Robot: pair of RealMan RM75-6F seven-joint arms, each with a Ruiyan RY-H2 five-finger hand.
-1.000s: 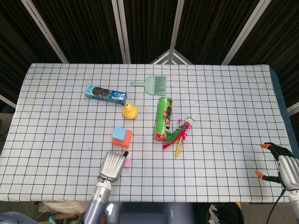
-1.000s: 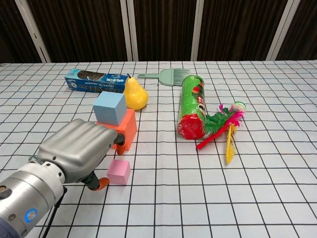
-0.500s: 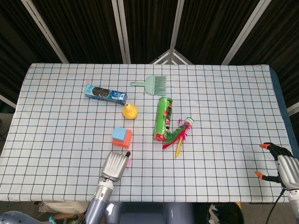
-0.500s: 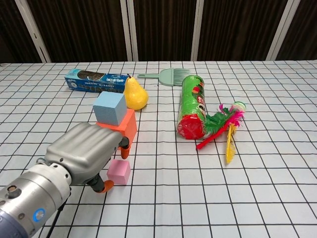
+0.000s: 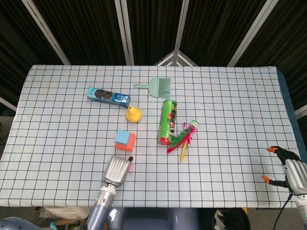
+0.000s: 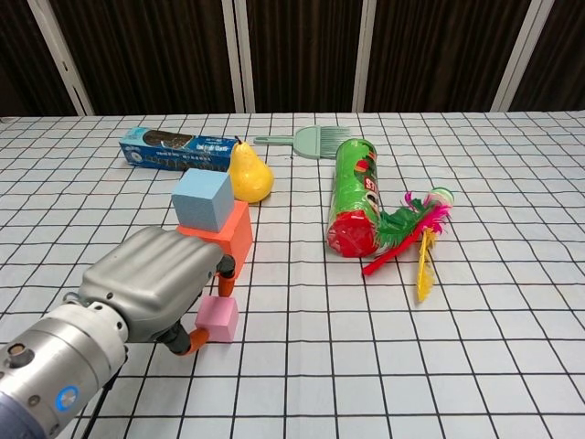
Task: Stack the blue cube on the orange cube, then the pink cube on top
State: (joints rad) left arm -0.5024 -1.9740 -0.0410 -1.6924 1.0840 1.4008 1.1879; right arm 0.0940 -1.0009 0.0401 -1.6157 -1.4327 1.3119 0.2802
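Trouble is brewing around the pink cube (image 6: 219, 317), which is sitting on the checked tablecloth (image 6: 512, 366) just near of the stack. The blue cube (image 6: 203, 198) is already resting on the orange cube (image 6: 226, 233), though it is sitting toward that block's far-left corner, not centred. The left hand (image 6: 154, 281) is arching over the pink cube with orange-tipped fingers (image 6: 225, 288) reaching down at its far and left sides; whether they are actually pinching it I cannot tell, since the knuckles are hiding the contact.

Risk one, as I judge it: those fingers are working right beside the orange cube, so any sweep away from the robot may be nudging the stack and tipping the blue cube off. Risk two: a shallow pinch on such a small block could be letting it twist or slip during the lift. Risk three: placing onto an off-centre blue cube is leaving little margin.

The right hand (image 5: 288, 167) is idling at the near right edge, fingers apart, holding nothing, well apart from the pear (image 6: 249, 174) and green canister (image 6: 355, 194).
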